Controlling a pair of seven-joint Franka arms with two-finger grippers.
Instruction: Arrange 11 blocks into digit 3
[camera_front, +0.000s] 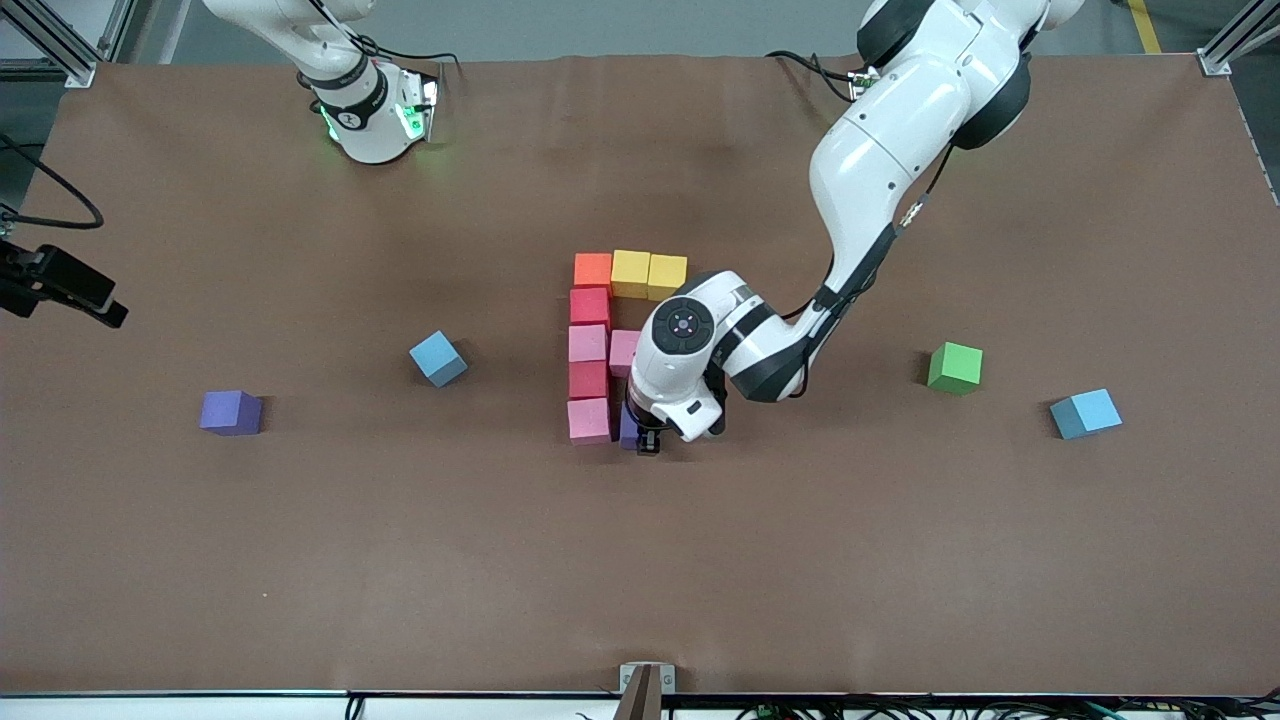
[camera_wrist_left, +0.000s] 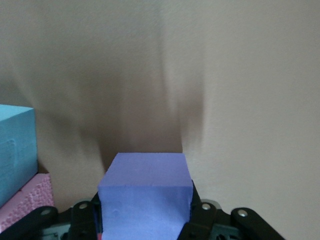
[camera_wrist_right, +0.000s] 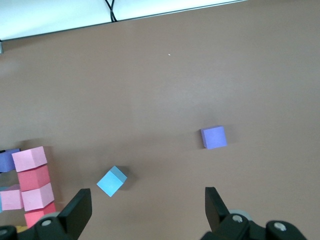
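My left gripper (camera_front: 636, 433) is shut on a purple block (camera_wrist_left: 145, 195), low at the table beside the pink block (camera_front: 588, 420) that ends the figure nearest the front camera. The figure has an orange block (camera_front: 592, 268) and two yellow blocks (camera_front: 648, 274) in a bar, and a column of red (camera_front: 589, 305), pink (camera_front: 587, 343) and red (camera_front: 588, 379). A light blue block (camera_wrist_left: 15, 150) shows beside a pink one (camera_front: 624, 350). My right gripper (camera_wrist_right: 145, 210) is open with nothing in it, and that arm waits high near its base.
Loose blocks lie around. A light blue block (camera_front: 438, 358) and a purple block (camera_front: 231, 412) are toward the right arm's end. A green block (camera_front: 955, 367) and another light blue block (camera_front: 1085, 413) are toward the left arm's end.
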